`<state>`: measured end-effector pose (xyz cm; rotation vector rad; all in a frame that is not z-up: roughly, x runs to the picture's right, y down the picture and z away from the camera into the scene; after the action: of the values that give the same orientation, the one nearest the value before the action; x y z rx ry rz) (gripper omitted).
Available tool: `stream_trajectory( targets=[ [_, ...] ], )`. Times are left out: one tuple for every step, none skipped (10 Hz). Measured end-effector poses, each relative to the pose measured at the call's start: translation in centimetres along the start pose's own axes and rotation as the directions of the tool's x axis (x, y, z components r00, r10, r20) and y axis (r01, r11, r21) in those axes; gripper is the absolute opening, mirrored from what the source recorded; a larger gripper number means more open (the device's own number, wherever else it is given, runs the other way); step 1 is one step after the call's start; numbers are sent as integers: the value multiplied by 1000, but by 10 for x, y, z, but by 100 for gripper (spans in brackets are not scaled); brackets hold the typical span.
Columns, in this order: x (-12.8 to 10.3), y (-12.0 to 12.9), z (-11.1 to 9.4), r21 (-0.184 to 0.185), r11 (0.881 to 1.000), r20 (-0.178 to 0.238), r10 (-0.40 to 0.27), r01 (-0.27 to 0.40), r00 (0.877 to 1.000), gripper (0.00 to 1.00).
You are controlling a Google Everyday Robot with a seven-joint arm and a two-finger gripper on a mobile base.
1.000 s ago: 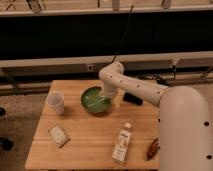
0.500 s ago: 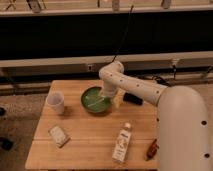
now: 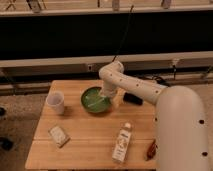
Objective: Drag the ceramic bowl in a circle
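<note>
The ceramic bowl [image 3: 95,100], round, shallow and glossy green, sits on the wooden table [image 3: 85,145] near its far middle. My white arm reaches in from the right and bends down over the bowl. The gripper [image 3: 105,94] is at the bowl's right rim, down at or in the bowl.
A small white cup [image 3: 55,102] stands left of the bowl. A wrapped snack [image 3: 59,135] lies at front left. A white bottle [image 3: 122,143] lies at front right, a brown item [image 3: 151,149] beside it. A dark object [image 3: 133,99] lies behind the arm.
The bowl and gripper have stayed in about the same place. The other objects have not moved.
</note>
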<state>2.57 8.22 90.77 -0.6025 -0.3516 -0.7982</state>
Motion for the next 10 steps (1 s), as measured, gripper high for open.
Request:
stream_trajectory(
  targets=[
    [0, -2, 1, 2, 1000, 1, 1, -1, 1000, 49],
    [0, -2, 1, 3, 1000, 1, 1, -1, 1000, 40],
    [1, -3, 1, 6, 1000, 3, 5, -5, 1000, 35],
    [2, -3, 1, 9, 1000, 2, 6, -6, 1000, 30],
    [-2, -7, 4, 9, 1000, 1, 11, -11, 1000, 18],
    [-7, -12, 3, 7, 1000, 2, 18, -19, 1000, 7],
    [-10, -12, 2, 5, 1000, 7, 28, -28, 1000, 1],
    [-7, -7, -2, -3, 999, 4, 37, -37, 999, 0],
    [-4, 3, -5, -10, 999, 9, 50, -50, 999, 0],
    [-3, 7, -7, -13, 998, 11, 57, -56, 998, 0]
  ],
)
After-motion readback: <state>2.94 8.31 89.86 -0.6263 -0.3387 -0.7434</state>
